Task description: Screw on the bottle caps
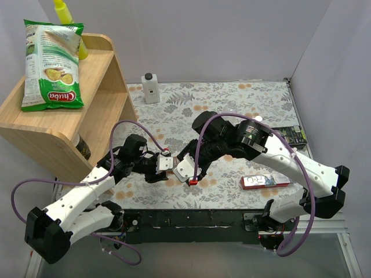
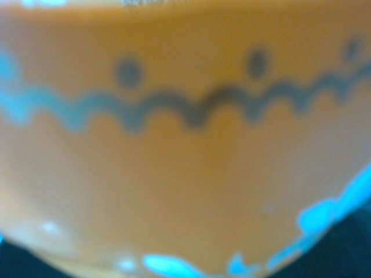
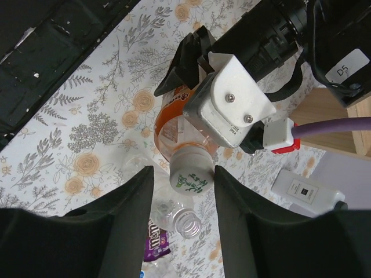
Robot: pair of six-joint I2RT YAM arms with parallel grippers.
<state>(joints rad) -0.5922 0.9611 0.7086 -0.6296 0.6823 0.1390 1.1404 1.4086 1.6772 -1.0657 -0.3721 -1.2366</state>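
Screwing the cap [image 3: 190, 176] onto the orange bottle [image 2: 185, 174]
Top: left gripper [image 1: 159, 171] and right gripper [image 1: 177, 169] nose to nose. Left wrist: clamped on the bottle. Right wrist: jaws apart, cap between them; I'd centre, squeeze, then twist.

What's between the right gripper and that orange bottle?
A whitish cap, sitting on the orange bottle at its mouth, inside the open right gripper. The right wrist view shows it.

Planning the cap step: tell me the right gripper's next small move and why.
Probably close the right gripper on the white cap and start turning. Its fingers stand apart either side of it, and the left gripper holds the orange bottle it sits on.
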